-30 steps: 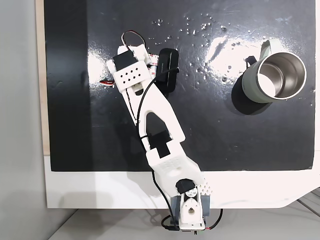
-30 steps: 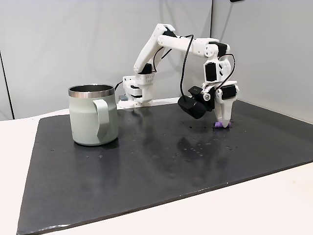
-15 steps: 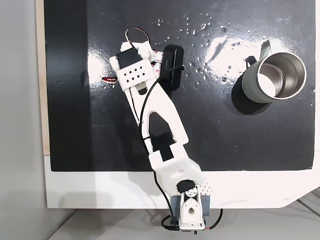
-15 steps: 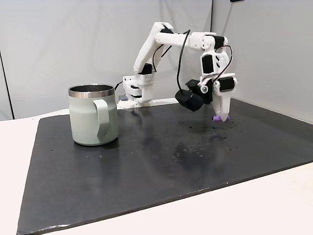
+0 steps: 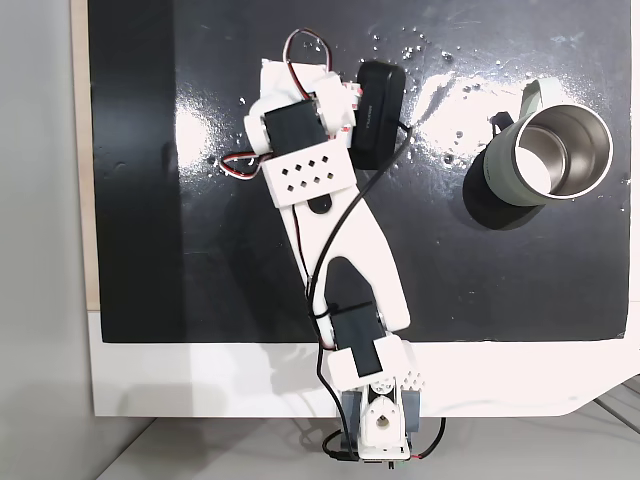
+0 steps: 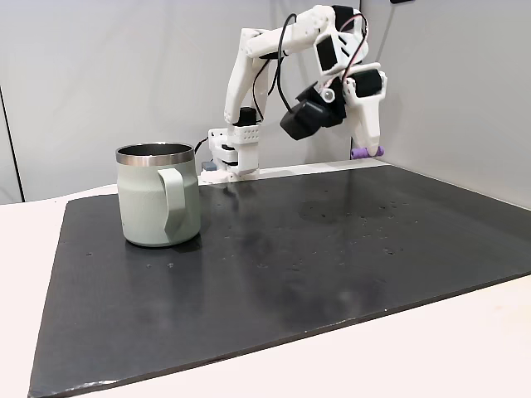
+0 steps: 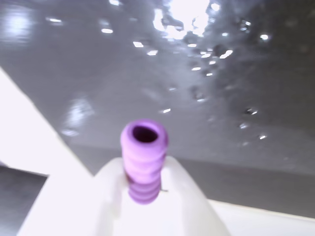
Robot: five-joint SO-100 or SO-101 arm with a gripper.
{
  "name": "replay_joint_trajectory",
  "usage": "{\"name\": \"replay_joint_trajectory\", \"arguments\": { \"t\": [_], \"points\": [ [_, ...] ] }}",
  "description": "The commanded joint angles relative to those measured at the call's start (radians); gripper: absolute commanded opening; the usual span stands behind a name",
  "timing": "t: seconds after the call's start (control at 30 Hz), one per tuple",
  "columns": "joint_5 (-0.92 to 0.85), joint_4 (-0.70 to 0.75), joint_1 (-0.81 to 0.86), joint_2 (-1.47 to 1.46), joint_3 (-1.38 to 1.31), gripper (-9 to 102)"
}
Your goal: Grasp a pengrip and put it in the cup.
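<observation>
mat: a black sheet (image 6: 274,257) lies under me, glossy, speckled with small droplets near its far edge
table: white top (image 5: 520,375) shows past the mat's near edge
walls: plain grey panels (image 6: 108,75) behind my base
light: bright glare patches on the mat

In the side fixed view you see the cup (image 6: 158,195) standing on the mat (image 6: 274,274) at the left, with the gripper (image 6: 366,151) raised well above the mat at the right, well apart from it. The pengrip (image 6: 366,152) sits between the gripper's fingertips, clear of the mat. In the top-down fixed view, your cup (image 5: 550,155) stands at the right, and the arm's base (image 5: 378,420) on the table (image 5: 200,375) at the bottom.
</observation>
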Motion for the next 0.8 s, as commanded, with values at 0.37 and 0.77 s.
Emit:
{"name": "replay_joint_trajectory", "arguments": {
  "t": [0.37, 0.77],
  "points": [
    [-0.069, 0.173, 0.311, 0.261, -0.11, 0],
    [-0.178, 0.327, 0.64, 0.27, -0.233, 0]
  ]
}}
